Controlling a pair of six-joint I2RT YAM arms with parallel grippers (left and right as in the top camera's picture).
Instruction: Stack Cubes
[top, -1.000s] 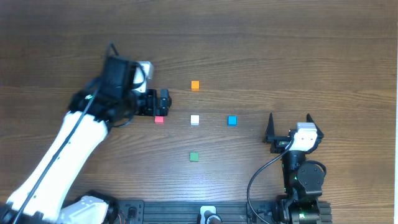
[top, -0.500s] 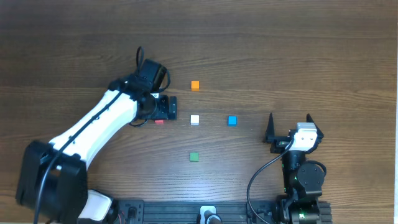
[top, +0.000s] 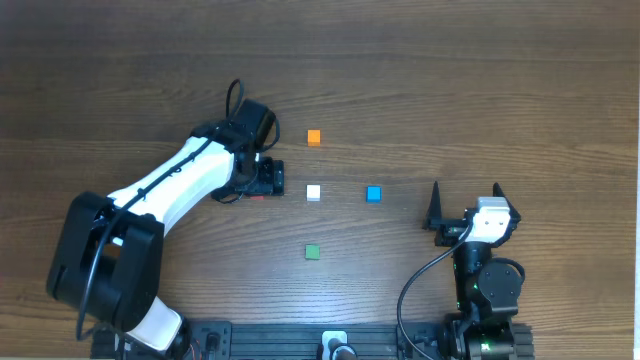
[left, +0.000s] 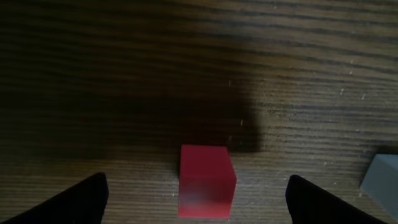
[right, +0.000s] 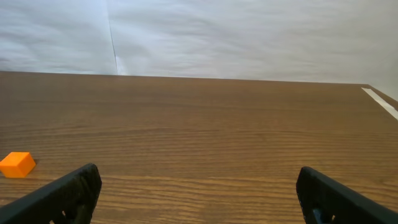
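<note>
Fingers (left: 84, 202) of the left gripper (left: 198, 199) stand wide open astride the red cube (left: 207, 180), holding nothing (right gripper (top: 466, 192), near right, open and empty), so no cube is stacked yet.

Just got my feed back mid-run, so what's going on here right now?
The left hand is down over the red cube, open, with the cube between its fingers and not yet gripped. The right hand sits open near its base, holding nothing. The orange cube, white cube, blue cube and green cube lie apart on the table; nothing is stacked yet.
</note>
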